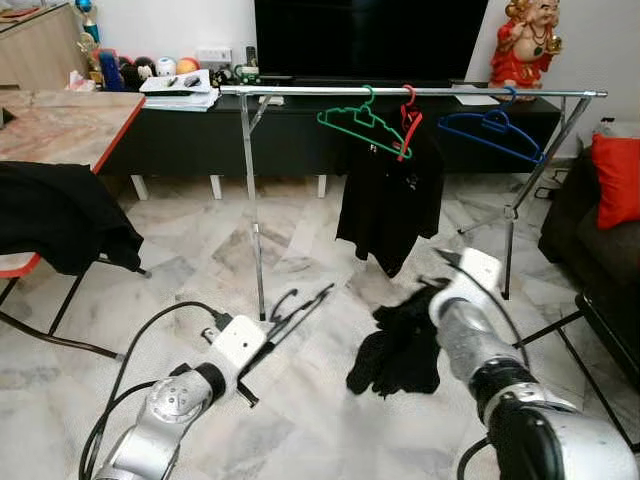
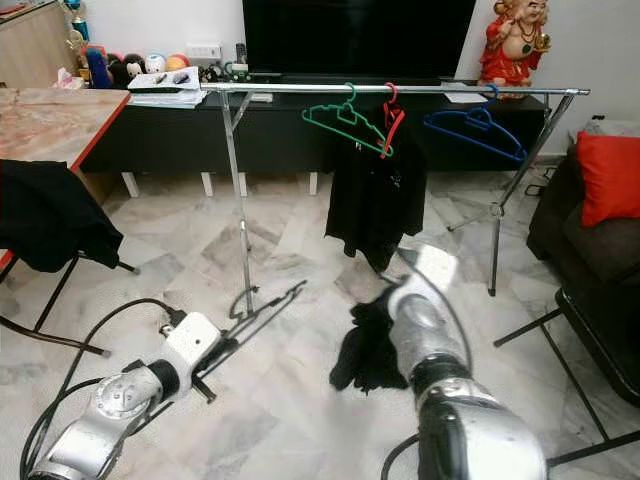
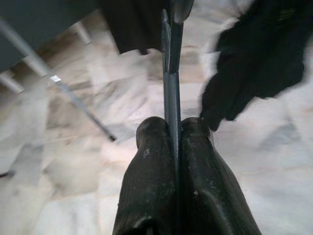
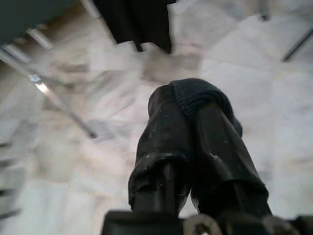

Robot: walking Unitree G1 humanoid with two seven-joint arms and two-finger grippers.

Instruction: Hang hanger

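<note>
The long silver clothes rail on folding legs (image 1: 300, 90) stood ahead, carrying a green plastic hanger (image 1: 360, 125), a red hanger with a black shirt (image 1: 392, 200) and a blue plastic hanger (image 1: 490, 135). My right claw (image 4: 193, 105) was pinched on a black knitted garment (image 1: 400, 345) — it dangled low over the marble floor (image 1: 300, 420). My left claw (image 3: 173, 129) was pressed tight on a thin black hanger (image 1: 295, 315), held low, well short of the rail. I judged the hook should be raised squarely over a bare stretch of rail.

Silver arms, black-fingered claws, black cables
</note>
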